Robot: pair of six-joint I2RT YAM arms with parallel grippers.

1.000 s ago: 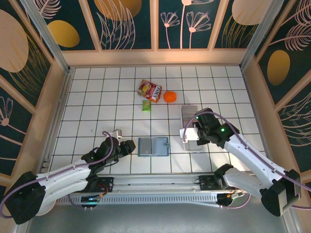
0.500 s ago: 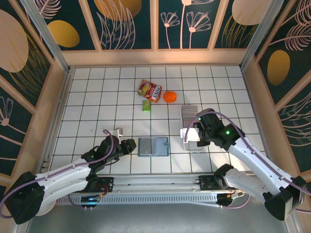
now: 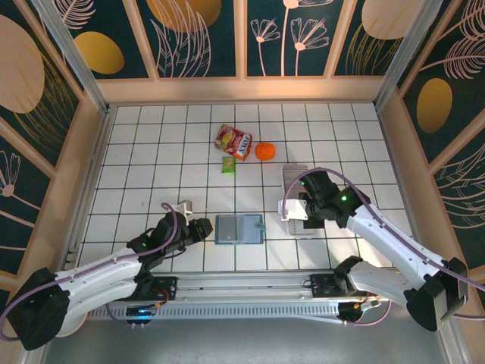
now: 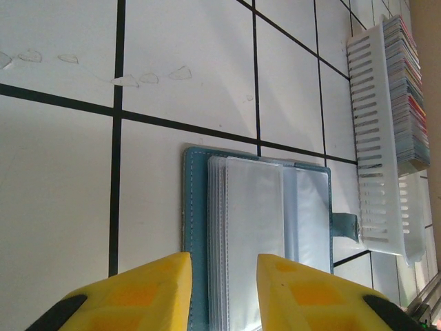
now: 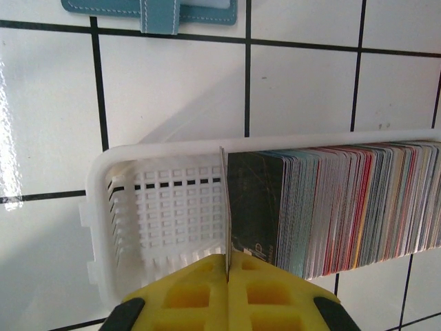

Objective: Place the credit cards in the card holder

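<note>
Teal card holder (image 4: 256,221) lies open near the near edge of the table (image 3: 151,152), my left gripper (image 4: 222,265) stands spread just beside it, and my right gripper (image 5: 227,262) pinches one credit card (image 5: 224,200) upright in the white tray (image 5: 158,214).

Lab cell w/ tiled floor (image 3: 151,152), printed walls (image 3: 198,38) (boxed in).

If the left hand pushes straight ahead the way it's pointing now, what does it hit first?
The card holder, lying open right ahead of the left hand. The hand's height above it is unclear, so it might pass just over it.
</note>
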